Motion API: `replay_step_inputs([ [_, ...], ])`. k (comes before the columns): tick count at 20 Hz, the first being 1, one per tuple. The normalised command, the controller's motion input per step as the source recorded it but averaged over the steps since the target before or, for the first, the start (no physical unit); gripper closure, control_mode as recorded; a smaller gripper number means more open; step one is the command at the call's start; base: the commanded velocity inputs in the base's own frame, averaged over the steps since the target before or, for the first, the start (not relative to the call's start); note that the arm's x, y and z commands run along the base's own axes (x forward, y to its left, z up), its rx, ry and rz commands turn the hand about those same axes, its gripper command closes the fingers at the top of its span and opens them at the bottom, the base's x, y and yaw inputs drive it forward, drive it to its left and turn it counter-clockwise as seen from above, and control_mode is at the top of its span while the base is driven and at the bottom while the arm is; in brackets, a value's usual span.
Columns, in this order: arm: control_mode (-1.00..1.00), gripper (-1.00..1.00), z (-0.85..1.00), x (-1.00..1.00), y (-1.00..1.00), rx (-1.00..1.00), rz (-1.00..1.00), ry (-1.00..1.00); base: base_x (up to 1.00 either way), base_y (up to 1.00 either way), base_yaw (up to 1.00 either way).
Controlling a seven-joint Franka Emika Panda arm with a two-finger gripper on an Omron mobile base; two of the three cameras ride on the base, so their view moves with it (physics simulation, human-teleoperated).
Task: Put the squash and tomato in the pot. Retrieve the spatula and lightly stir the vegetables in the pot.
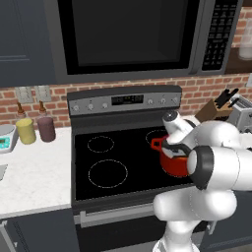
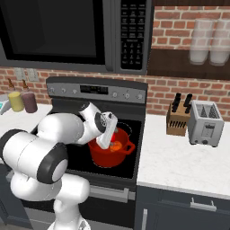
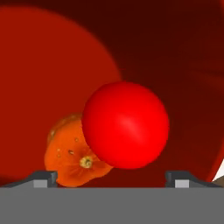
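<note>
The red pot [image 2: 107,158] stands on the stove's front right burner and also shows as the pot [image 1: 171,165] behind my arm. My gripper [image 2: 110,140] reaches down into it from above. In the hand view the red tomato [image 3: 125,124] lies beyond the spread fingertips of the gripper [image 3: 111,176], so nothing is gripped. The orange squash [image 3: 70,155] lies on the pot floor, touching the tomato on its left and partly behind it. A bit of the squash [image 2: 116,146] shows over the rim. The spatula is out of view.
The black stove top [image 1: 108,173] has bare burners left of the pot. A microwave [image 1: 128,34] hangs above. A knife block [image 2: 178,117] and toaster [image 2: 205,123] stand on the right counter. Two jars [image 1: 35,130] are on the left counter.
</note>
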Motion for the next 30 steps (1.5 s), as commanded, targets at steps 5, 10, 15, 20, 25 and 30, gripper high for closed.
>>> replay_step_inputs([
  [5, -1.00, -1.00, 0.18, -0.16, 0.00, 0.10, 0.00, 0.00, 0.00, 0.00, 0.00],
  [10, -1.00, -1.00, 0.44, -0.66, 0.10, 0.07, 0.00, -0.01, 0.00, 0.00, 0.00],
  [15, -1.00, -1.00, 0.53, -0.87, 0.27, 0.05, 0.00, 0.00, 0.00, 0.00, 0.00],
  [20, -1.00, -1.00, 0.45, -0.90, 0.23, 0.07, 0.00, 0.00, 0.00, 0.00, 0.00],
  [25, -1.00, -1.00, 0.36, -0.72, 0.41, 0.11, 0.00, -0.03, 0.00, 0.00, 0.00],
  [30, -1.00, -1.00, 0.20, -0.24, 0.48, 0.15, -0.08, -0.02, 0.00, 0.00, 0.00],
])
